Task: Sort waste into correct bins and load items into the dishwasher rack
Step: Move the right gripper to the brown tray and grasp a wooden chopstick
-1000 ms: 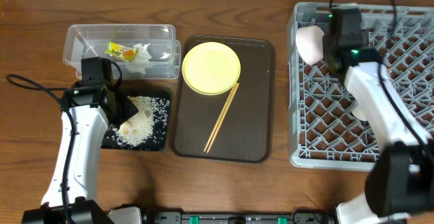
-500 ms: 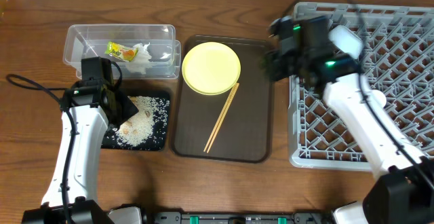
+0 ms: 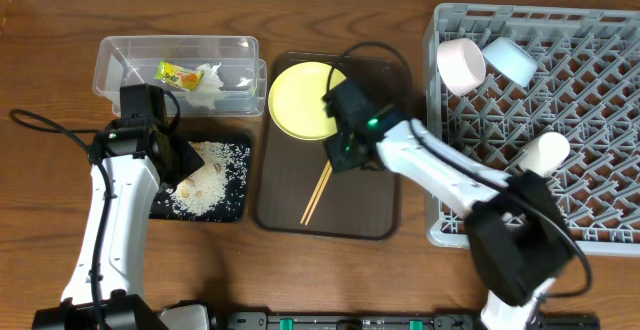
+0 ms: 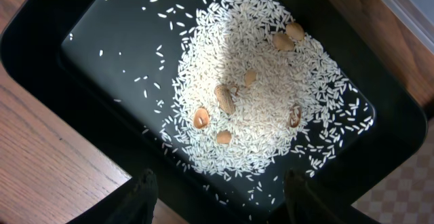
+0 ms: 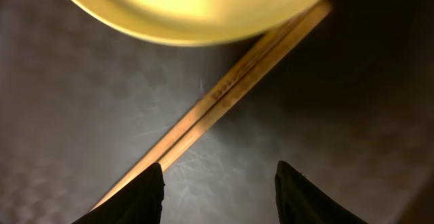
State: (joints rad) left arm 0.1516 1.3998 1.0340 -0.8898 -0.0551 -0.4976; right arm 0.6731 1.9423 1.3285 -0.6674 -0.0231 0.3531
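Note:
The thin wooden chopsticks [image 3: 325, 177] lie on the dark brown tray beside the round yellow plate [image 3: 311, 100]. My right gripper [image 3: 342, 153] is open and empty just above them; in the right wrist view the chopsticks [image 5: 230, 95] run past its left finger [image 5: 220, 190], below the plate [image 5: 196, 7]. My left gripper [image 3: 182, 160] is open over the black tray [image 3: 232, 210], above the rice [image 4: 251, 102]; its jaws [image 4: 220, 197] hold nothing. The clear tub [image 3: 130, 50] holds the wrapper [image 3: 178, 72] and tissue [image 3: 208, 82]. The grey rack [image 3: 500, 225] holds a light pink bowl [image 3: 460, 63], a light blue bowl [image 3: 510, 58] and a white cup [image 3: 540, 153].
The dark brown serving tray [image 3: 370, 210] sits between the black tray and the rack. A few nut shells [image 4: 225, 100] lie in the rice. Bare wood table runs along the front edge.
My right arm has swung left from the rack's far corner to the brown tray, above the chopsticks. The bowls stay in the rack. The left arm has not moved.

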